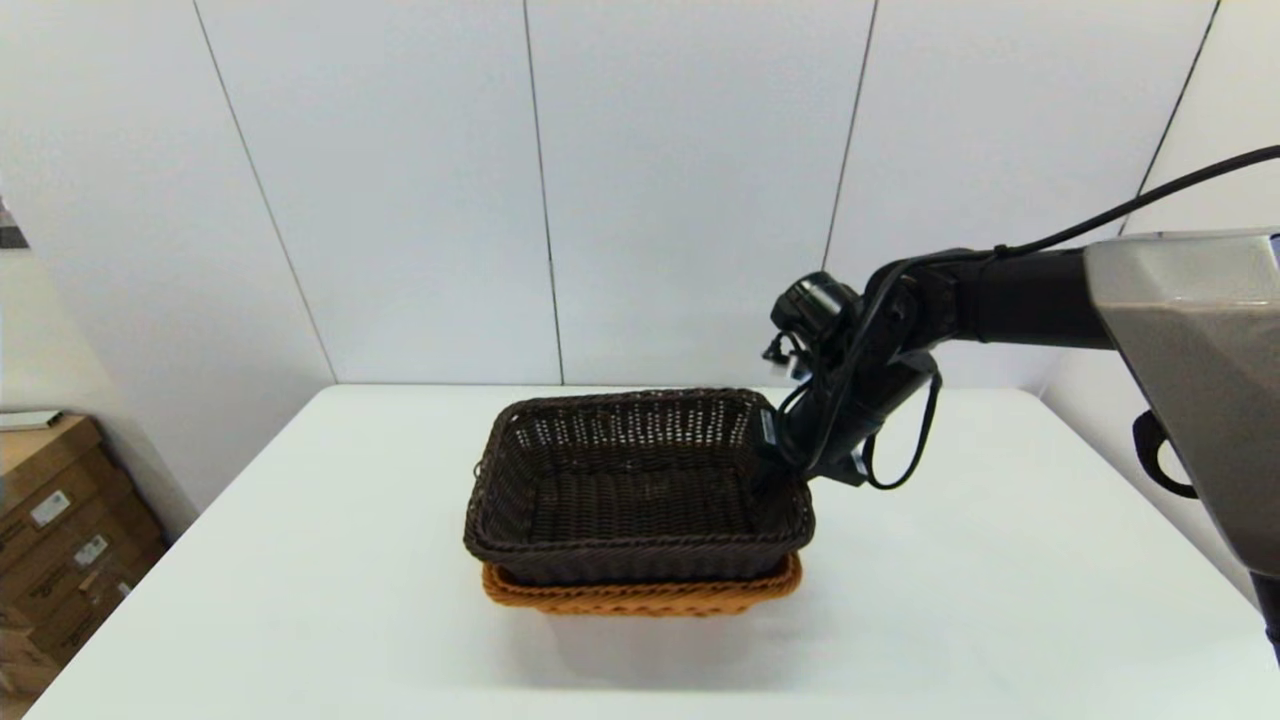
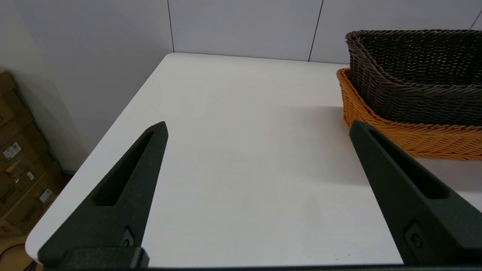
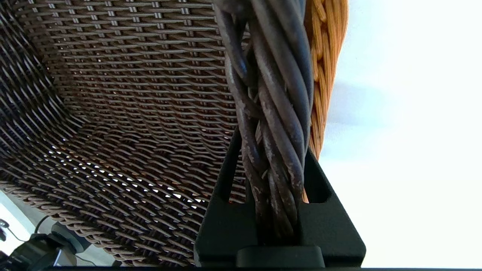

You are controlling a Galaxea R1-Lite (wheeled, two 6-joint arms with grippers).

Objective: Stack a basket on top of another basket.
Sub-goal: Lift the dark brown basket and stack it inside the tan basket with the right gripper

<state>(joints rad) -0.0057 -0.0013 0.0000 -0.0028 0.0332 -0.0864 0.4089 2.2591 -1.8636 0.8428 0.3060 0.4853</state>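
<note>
The dark brown basket [image 1: 636,488] sits nested inside the orange basket [image 1: 640,595], a little left of the middle of the white desk [image 1: 300,560]; only a band of the orange basket's rim and upper wall shows beneath it along the near side. The right hand [image 1: 778,462] reaches in from the right and is clenched on the rolled rim of the dark brown basket at its right edge, one finger inside the wall and one outside, the twisted rim strands running between the fingers [image 3: 226,210]. The orange weave lies just outside that rim. The left hand [image 2: 258,130] hangs low over the near left part of the desk, its fingers spread wide with nothing between them, both baskets off to its right.
</note>
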